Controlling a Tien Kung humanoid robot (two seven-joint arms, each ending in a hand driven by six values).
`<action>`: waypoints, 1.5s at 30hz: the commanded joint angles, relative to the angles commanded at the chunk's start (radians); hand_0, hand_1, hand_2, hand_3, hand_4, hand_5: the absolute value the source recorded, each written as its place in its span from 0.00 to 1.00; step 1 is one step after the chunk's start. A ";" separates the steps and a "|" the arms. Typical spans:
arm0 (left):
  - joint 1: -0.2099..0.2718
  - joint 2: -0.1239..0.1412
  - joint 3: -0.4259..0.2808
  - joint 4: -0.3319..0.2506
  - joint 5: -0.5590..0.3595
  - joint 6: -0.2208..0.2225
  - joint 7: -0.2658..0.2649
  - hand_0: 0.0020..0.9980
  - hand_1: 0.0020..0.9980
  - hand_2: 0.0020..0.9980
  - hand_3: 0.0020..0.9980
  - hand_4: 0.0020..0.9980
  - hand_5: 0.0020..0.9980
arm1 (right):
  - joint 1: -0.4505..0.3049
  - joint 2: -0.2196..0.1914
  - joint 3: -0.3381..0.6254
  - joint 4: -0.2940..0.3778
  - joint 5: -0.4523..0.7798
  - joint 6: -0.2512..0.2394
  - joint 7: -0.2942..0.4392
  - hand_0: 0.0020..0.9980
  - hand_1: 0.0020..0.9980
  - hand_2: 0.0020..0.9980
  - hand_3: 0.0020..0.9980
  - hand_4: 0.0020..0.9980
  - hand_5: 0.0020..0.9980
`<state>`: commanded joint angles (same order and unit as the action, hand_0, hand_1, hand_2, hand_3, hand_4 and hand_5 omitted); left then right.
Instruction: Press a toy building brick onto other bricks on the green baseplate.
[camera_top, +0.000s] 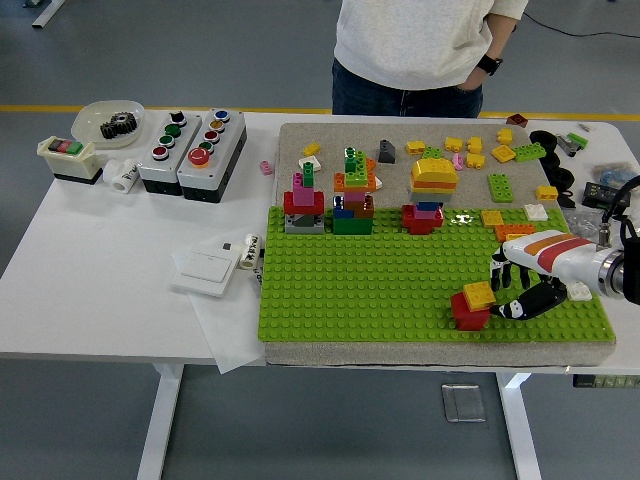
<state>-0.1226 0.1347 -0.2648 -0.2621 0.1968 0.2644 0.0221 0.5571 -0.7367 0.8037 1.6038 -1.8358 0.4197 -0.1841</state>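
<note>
A yellow brick (479, 294) sits slightly tilted on a red brick (467, 313) near the front right of the green baseplate (380, 290). My right hand (512, 292), white with orange stripes and black fingers (508, 310), is just to the right of this stack. Its fingers are loosely spread, their tips close to the yellow brick's right edge, and they hold nothing. Three brick towers stand along the plate's far edge: a red and pink one (303, 205), a green and orange one (354, 198), and a low red and blue one (430, 190). My left hand is out of view.
Several loose bricks (500, 160) lie on the grey mat behind the plate. Button boxes (192, 150), a bowl with a gear (108, 122) and a white switch (205, 265) are on the left. A person (420, 45) stands at the far side, hands at the hips.
</note>
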 joint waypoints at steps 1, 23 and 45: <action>0.001 0.000 -0.001 0.000 0.001 0.000 0.000 0.80 0.89 0.90 0.75 0.79 0.76 | -0.001 -0.001 0.004 0.000 -0.005 0.007 0.002 0.29 0.44 0.60 0.58 0.87 0.46; 0.003 0.002 -0.005 0.000 0.013 -0.001 0.002 0.80 0.89 0.90 0.75 0.79 0.76 | -0.075 -0.016 0.149 0.078 -0.091 -0.134 -0.015 0.64 0.69 0.77 0.76 0.83 0.47; 0.002 0.000 0.000 0.001 0.004 0.000 -0.001 0.80 0.89 0.90 0.75 0.79 0.76 | -0.254 -0.072 0.125 0.175 -0.024 -0.376 0.221 0.74 0.72 0.77 0.62 0.69 0.55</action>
<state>-0.1203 0.1343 -0.2650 -0.2613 0.2008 0.2641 0.0207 0.3032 -0.8083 0.9285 1.7790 -1.8593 0.0436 0.0369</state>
